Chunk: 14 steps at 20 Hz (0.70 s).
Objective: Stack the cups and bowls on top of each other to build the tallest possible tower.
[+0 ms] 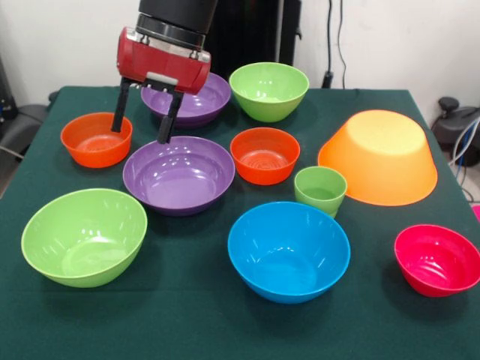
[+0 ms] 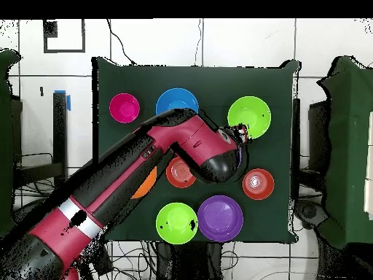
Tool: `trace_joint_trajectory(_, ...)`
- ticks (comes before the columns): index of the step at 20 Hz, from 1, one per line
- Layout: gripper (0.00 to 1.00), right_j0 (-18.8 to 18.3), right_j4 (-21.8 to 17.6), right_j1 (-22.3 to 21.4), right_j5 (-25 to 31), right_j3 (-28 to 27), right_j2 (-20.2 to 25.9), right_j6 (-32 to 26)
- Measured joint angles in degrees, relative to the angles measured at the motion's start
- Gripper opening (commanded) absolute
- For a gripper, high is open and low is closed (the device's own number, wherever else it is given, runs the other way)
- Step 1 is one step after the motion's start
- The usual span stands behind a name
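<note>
My gripper is open and empty. It hangs well above the table, in the front view appearing between the left orange-red bowl and the near purple bowl, with one finger at that bowl's far rim. A second purple bowl sits behind it. One light-green cup stands upright beside the middle orange-red bowl. The orange-yellow bowl lies upside down at the right. Green bowls sit far and near left. The blue bowl and pink-red bowl are in front. Nothing is stacked.
In the overhead view my arm crosses the green table and hides the near purple bowl, the cup and most of the orange-yellow bowl. Cables lie on the floor round the table.
</note>
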Motion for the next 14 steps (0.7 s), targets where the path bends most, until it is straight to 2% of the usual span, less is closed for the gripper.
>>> trace_joint_trajectory(14,1.0,2.8,0.8,-3.6,-3.2,4.5,0.3,0.0)
